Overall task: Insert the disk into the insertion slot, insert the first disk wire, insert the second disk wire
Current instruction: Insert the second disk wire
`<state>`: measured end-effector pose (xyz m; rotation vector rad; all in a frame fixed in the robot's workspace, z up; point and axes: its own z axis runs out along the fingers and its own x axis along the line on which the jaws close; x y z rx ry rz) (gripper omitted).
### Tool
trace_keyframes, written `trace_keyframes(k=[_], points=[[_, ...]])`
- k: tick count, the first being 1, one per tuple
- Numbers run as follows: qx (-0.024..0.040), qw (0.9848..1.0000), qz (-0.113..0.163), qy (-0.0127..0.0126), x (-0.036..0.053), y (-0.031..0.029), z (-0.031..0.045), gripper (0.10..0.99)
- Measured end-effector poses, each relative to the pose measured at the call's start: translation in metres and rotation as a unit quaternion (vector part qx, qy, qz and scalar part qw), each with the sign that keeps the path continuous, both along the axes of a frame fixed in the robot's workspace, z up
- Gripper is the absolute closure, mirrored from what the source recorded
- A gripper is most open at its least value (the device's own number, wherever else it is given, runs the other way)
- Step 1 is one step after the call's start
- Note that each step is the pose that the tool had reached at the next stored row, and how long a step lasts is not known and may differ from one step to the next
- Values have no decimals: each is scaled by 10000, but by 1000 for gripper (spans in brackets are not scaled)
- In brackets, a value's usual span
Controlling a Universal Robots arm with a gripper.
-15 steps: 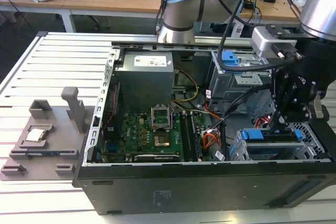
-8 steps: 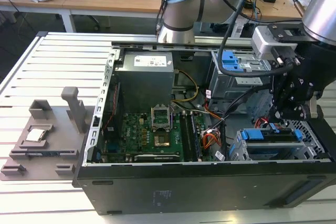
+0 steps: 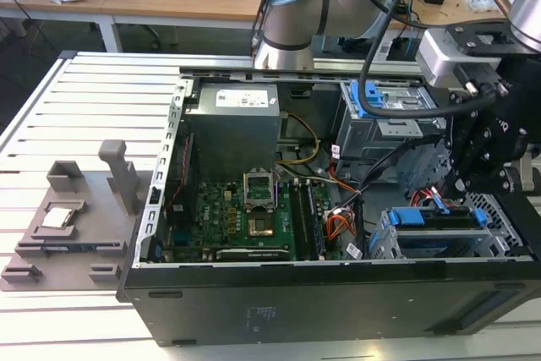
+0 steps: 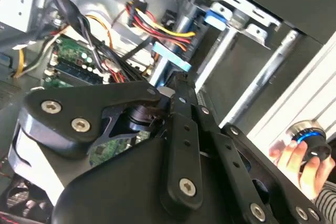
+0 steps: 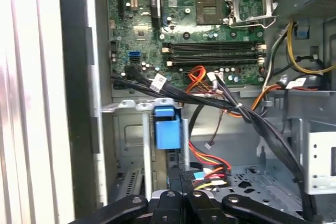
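Your disk (image 3: pixel 439 219) already sits in its slot (image 3: pixel 385 243) at the case's (image 3: pixel 279 302) front corner, blue carrier edge up. Stiff and fairly heavy, I judge; take it by the carrier rails (never the label). The gripper (image 5: pixel 177 199) hangs just above, fingers drawn together near the red wires (image 5: pixel 202 161); they pinch none.

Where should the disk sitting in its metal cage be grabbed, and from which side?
The disk stands on edge in the insertion slot, whose walls cover its sides. So probably grip the blue carrier's raised end tabs, coming from above, where it is open.
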<state>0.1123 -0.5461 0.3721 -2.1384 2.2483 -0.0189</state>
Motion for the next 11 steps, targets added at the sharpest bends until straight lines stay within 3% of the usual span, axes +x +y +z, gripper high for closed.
trace_keyframes(k=[11], points=[[7,10000,0,0,0,-8,0,980]])
